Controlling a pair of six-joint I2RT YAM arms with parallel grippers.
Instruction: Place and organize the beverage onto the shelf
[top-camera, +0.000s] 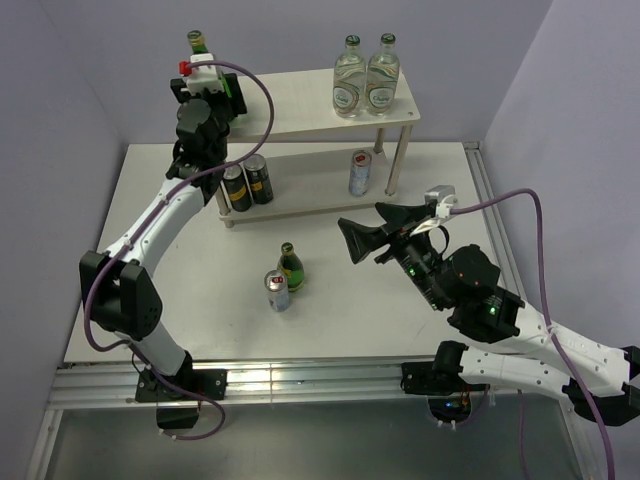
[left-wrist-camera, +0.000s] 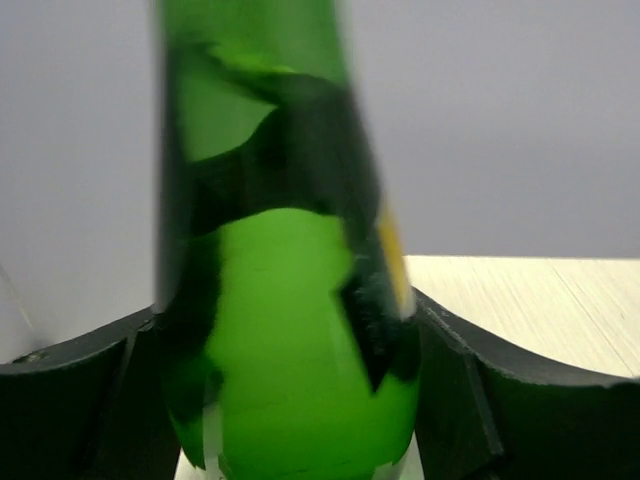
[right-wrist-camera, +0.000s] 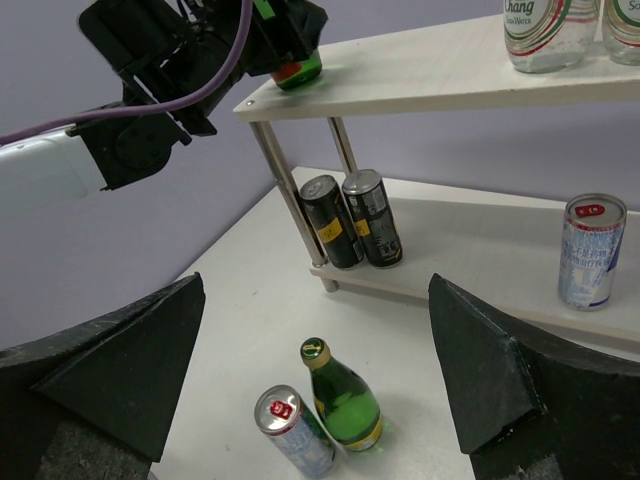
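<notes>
I am letting go of the green bottle (top-camera: 198, 42), upright between the left gripper's fingers, at the shelf's (top-camera: 300, 100) top-left end; the right gripper (top-camera: 348, 242) gapes wide.

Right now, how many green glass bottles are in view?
2. One green bottle stands on the table beside a silver can. The second green bottle is between the left fingers at the left end of the top board of the shelf. None appears hidden.

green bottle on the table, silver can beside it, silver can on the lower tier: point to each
green bottle (right-wrist-camera: 350, 402): right wrist view, lower body
can beside it (right-wrist-camera: 300, 445): right wrist view, side wall
lower-tier can (right-wrist-camera: 590, 255): right wrist view, printed side
</notes>
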